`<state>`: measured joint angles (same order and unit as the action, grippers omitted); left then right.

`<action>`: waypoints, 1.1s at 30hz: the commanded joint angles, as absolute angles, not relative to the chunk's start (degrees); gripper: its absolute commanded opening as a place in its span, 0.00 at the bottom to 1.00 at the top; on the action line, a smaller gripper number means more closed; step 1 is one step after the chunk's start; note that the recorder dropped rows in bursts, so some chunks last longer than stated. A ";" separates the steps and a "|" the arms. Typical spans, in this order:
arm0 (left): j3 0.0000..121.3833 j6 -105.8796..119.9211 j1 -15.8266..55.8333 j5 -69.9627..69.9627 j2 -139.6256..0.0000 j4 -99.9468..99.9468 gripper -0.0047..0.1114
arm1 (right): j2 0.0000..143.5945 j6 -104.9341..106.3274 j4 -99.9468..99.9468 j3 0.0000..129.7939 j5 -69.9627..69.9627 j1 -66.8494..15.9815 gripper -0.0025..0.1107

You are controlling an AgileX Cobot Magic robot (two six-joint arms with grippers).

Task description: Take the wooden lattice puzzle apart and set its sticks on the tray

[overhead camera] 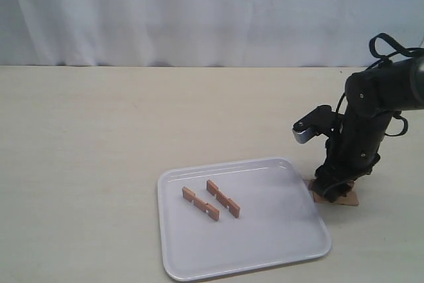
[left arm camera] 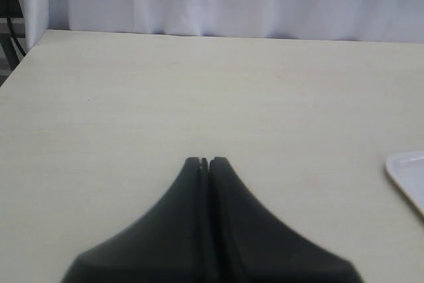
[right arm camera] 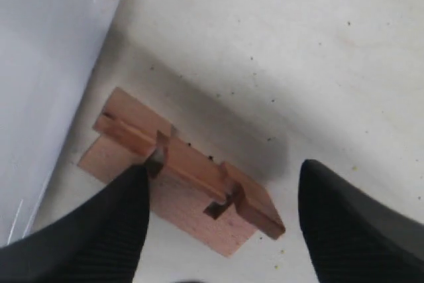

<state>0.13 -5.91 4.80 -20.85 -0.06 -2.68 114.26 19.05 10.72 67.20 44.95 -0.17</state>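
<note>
exterior high, angled down; wrist views low; all share tray (overhead camera: pixel 278 230)

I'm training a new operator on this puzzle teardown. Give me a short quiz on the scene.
1. How many sticks lie on the tray?
2. True or false: the left gripper is open.
3. The open right gripper is over the other wooden pieces, which lie: A) on the tray; B) on the table beside the tray; C) in the left gripper.
Key: 1. two; 2. false, it is shut; 3. B.
</note>
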 commanded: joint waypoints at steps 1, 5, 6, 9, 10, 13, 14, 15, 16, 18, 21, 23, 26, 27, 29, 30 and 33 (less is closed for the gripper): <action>0.00 -5.87 4.75 -20.56 0.00 -2.66 0.04 | 115.82 19.69 10.79 67.28 44.95 -0.15 0.46; 0.00 -5.87 4.75 -20.56 0.00 -2.66 0.04 | 116.06 19.69 10.79 67.28 45.07 -0.15 0.32; 0.00 -5.87 4.75 -20.56 0.00 -2.66 0.04 | 116.06 19.69 10.79 67.28 45.31 -0.15 0.28; 0.00 -5.87 4.75 -20.70 0.00 -2.30 0.04 | 116.06 19.69 10.79 67.28 46.40 -0.15 0.08; 0.00 -5.87 4.75 -20.70 0.00 -2.30 0.04 | 116.06 19.69 10.02 67.28 46.54 -0.15 0.06; 0.00 -5.87 4.75 -20.70 0.00 -2.30 0.04 | 116.06 19.79 9.51 67.28 46.90 -0.15 0.06; 0.00 -5.87 4.75 -20.70 0.00 -2.30 0.04 | 115.64 19.79 9.51 67.28 47.02 -0.15 0.06; 0.00 -5.87 4.75 -20.70 0.00 -2.30 0.04 | 115.25 19.67 9.51 67.28 47.02 -0.15 0.06; 0.00 -5.87 4.75 -20.70 0.00 -2.30 0.04 | 114.32 18.80 9.51 67.28 46.76 -0.15 0.06; 0.00 -5.87 4.75 -20.70 0.00 -2.30 0.04 | 111.09 14.50 9.51 67.28 44.86 -0.15 0.06; 0.00 -5.87 4.75 -20.70 0.00 -2.30 0.04 | 108.34 10.79 9.40 67.17 44.41 -0.15 0.06; 0.00 -5.87 4.75 -20.70 0.00 -2.30 0.04 | 106.54 7.60 9.40 67.17 44.30 -0.15 0.06; 0.00 -5.87 4.75 -20.70 0.00 -2.30 0.04 | 104.19 6.41 6.56 67.17 44.30 -0.15 0.06; 0.00 -5.87 4.75 -20.70 0.00 -2.30 0.04 | 103.42 6.80 5.08 67.17 44.30 -0.30 0.06; 0.00 -5.87 4.75 -20.70 0.00 -2.30 0.04 | 101.53 6.80 4.28 66.66 44.07 -2.34 0.06; 0.00 -5.87 4.75 -20.70 0.00 -2.30 0.04 | 101.12 6.80 4.28 66.35 43.62 -3.56 0.06; 0.00 -5.87 4.75 -20.70 0.00 -2.30 0.04 | 100.24 6.80 4.28 65.98 42.91 -7.59 0.06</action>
<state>0.13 -5.91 4.80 -20.85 -0.06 -2.68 101.34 6.87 4.97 66.55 44.00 -4.27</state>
